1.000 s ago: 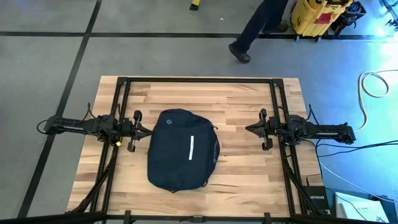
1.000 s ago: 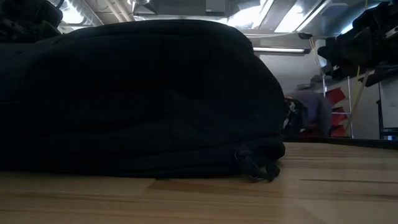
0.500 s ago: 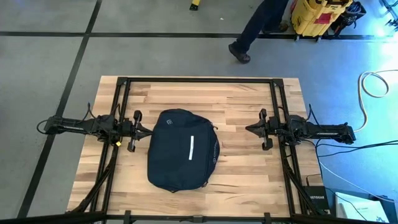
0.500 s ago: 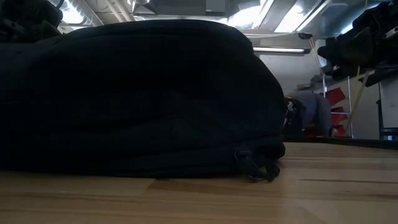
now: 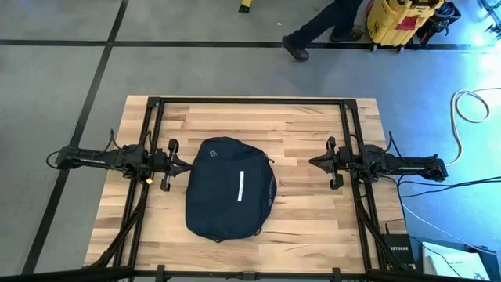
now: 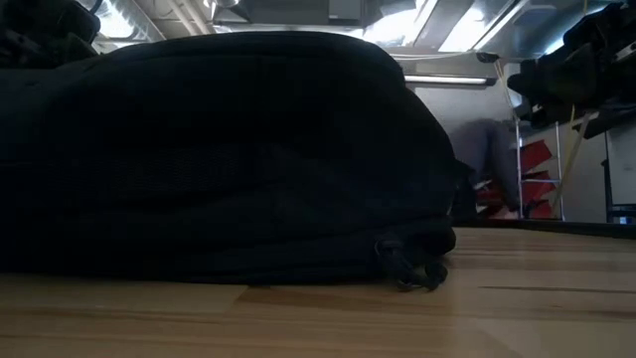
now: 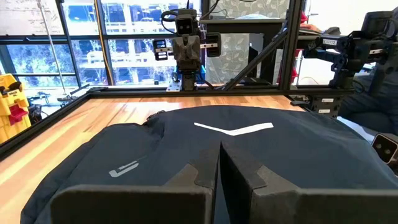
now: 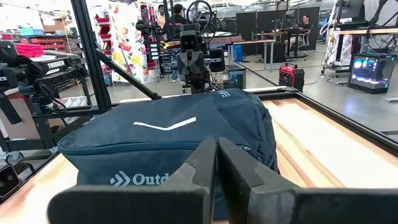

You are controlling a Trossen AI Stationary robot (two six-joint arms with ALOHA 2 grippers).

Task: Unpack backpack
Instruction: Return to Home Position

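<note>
The dark navy backpack (image 5: 229,189) lies flat on the wooden table's middle, its front with the short white stripe (image 5: 240,185) and small white logo (image 5: 214,153) facing up. It fills the low view (image 6: 219,159) and shows in both wrist views (image 7: 205,143) (image 8: 168,140). My left gripper (image 5: 186,164) hovers shut at the backpack's left side, pointing level at it, apart from the fabric. My right gripper (image 5: 313,162) hovers shut to the backpack's right, a gap of bare table between them. Shut fingertips show in the left wrist view (image 7: 219,163) and right wrist view (image 8: 217,157).
A black frame (image 5: 250,101) runs along the table's far edge and down both sides. A person walks on the floor beyond the far edge (image 5: 313,35), near a yellow cart (image 5: 399,19). Bare wood (image 5: 301,227) lies right of the backpack.
Both arms and the backpack have kept still. Only the person beyond the table's far edge has walked on.
</note>
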